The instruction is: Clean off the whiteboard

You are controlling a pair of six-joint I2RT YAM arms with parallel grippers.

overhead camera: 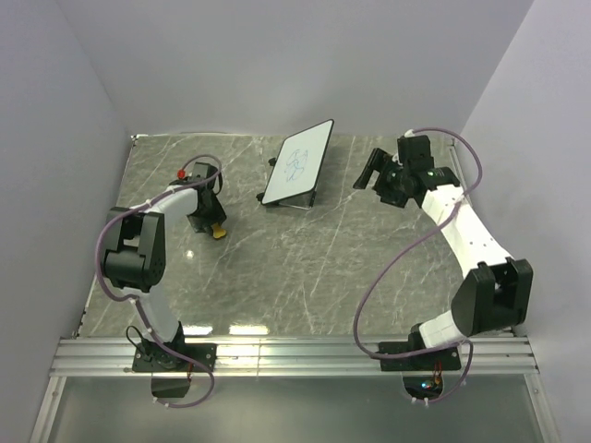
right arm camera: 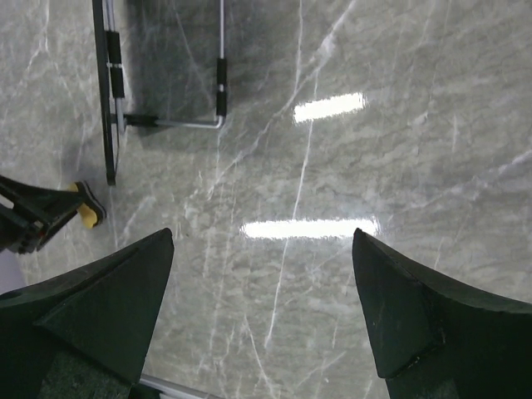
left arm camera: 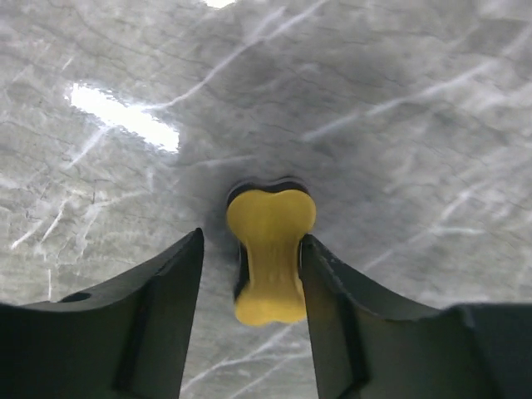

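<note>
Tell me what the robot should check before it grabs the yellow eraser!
1. Is the yellow eraser between the fingers of the left pincer? Ok.
2. Is the left pincer open? Ok.
3. Is either finger touching the eraser already? Cannot tell on the right side.
4. Is the eraser lying flat on the table? Ok.
5. Is the whiteboard propped on its stand, blue scribbles showing? Ok.
6. Is the right pincer open, empty and off the board? Ok.
</note>
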